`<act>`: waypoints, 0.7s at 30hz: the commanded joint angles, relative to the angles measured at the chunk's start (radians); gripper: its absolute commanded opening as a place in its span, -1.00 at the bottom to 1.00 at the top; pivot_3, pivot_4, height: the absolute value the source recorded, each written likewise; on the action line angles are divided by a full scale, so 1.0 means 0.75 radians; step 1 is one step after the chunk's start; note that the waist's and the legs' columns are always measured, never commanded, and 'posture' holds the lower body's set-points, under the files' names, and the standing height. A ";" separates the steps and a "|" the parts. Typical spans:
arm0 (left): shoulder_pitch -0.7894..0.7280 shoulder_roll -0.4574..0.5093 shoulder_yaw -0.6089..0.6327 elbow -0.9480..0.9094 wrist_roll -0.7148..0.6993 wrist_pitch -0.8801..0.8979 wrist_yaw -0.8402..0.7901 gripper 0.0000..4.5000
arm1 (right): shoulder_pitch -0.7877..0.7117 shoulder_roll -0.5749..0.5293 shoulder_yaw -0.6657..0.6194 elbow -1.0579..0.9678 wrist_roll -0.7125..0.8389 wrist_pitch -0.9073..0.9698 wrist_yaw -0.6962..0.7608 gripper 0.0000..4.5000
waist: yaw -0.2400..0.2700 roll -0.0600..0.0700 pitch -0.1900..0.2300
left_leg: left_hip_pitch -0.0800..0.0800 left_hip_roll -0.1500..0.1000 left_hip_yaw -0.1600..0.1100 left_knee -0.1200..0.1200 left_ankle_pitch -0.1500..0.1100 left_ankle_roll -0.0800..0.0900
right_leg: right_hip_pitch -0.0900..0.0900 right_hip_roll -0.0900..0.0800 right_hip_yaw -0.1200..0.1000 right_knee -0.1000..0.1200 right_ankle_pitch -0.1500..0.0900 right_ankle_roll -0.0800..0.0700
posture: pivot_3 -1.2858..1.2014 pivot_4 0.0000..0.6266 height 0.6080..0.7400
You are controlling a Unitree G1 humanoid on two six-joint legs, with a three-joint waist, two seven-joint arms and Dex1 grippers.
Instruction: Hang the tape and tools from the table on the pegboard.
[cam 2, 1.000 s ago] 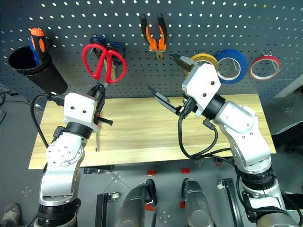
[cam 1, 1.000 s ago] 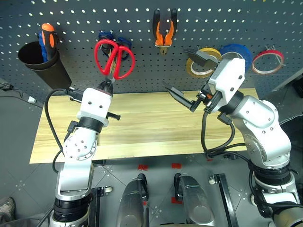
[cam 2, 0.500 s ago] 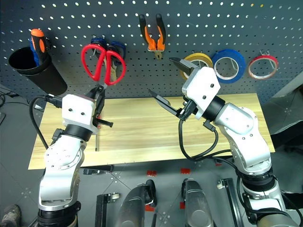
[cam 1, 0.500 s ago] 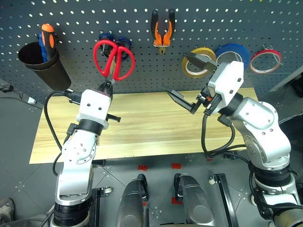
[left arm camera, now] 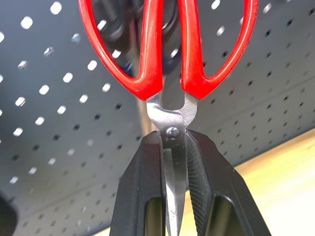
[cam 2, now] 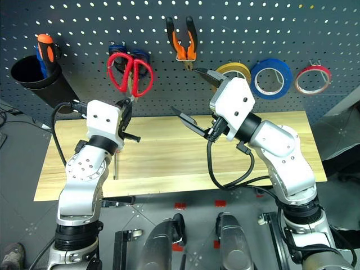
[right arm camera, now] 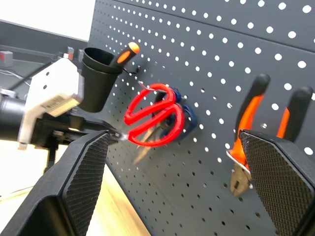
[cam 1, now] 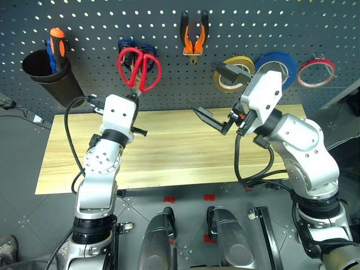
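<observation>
Left gripper pinches the blades of the red scissors, with its black fingers pressed on both sides just under the screw. It holds the scissors up against the pegboard, red loops on top, right in front of the blue scissors that hang there. I cannot tell if the red loops sit on a hook.

At the far left of the board hangs a black cup with an orange screwdriver poking out. Next come the scissors, then the pliers hanging with orange and black handles up. Further along hang three rings: the yellow tape, a blue roll and a red roll.

Right gripper is spread wide and holds nothing. It floats in front of the board, near the yellow tape.

Under the board is the table, made of light wood planks. A slim tool lies on it beside the left arm. Its handle is hidden. The floor is dark grey, and red marks are stuck on it by the table's front edge.
</observation>
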 commanded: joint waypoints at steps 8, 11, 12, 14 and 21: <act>0.152 0.007 0.019 0.060 0.001 0.105 0.010 0.67 | 0.044 0.060 0.040 -0.058 -0.013 0.140 -0.081 1.00 | -0.012 0.000 0.000 | 0.000 0.001 0.000 -0.001 0.000 0.000 | 0.000 0.000 0.000 0.000 0.000 0.000 | -0.15 0.20 1.00; 0.216 -0.029 0.133 0.147 -0.118 0.273 -0.012 0.79 | 0.107 0.073 0.117 -0.081 -0.024 0.334 -0.134 1.00 | -0.014 0.000 0.000 | 0.000 0.001 0.000 0.000 0.000 0.000 | 0.000 0.000 0.000 0.001 0.000 0.000 | -0.14 0.20 1.00; 0.222 -0.035 0.153 0.155 -0.139 0.298 -0.010 0.79 | 0.114 0.077 0.126 -0.091 -0.026 0.364 -0.143 1.00 | -0.014 0.000 0.000 | 0.001 0.001 0.000 0.000 0.000 0.000 | 0.000 0.000 0.000 0.001 0.000 0.000 | -0.14 0.21 1.00; 0.206 -0.019 0.276 0.243 -0.220 0.387 -0.017 0.79 | 0.104 0.188 0.133 -0.122 0.040 0.591 -0.234 1.00 | -0.014 -0.001 0.000 | 0.000 0.001 0.000 0.000 0.000 0.000 | -0.001 0.000 0.001 0.002 0.000 0.000 | -0.14 0.24 1.00; 0.029 0.138 0.449 0.539 -0.375 0.566 -0.082 0.79 | -0.048 0.385 0.098 -0.126 0.168 1.051 -0.344 1.00 | -0.002 -0.002 0.001 | 0.000 0.001 0.000 0.000 0.000 -0.001 | -0.003 0.001 0.000 0.004 0.000 0.000 | -0.13 0.35 1.00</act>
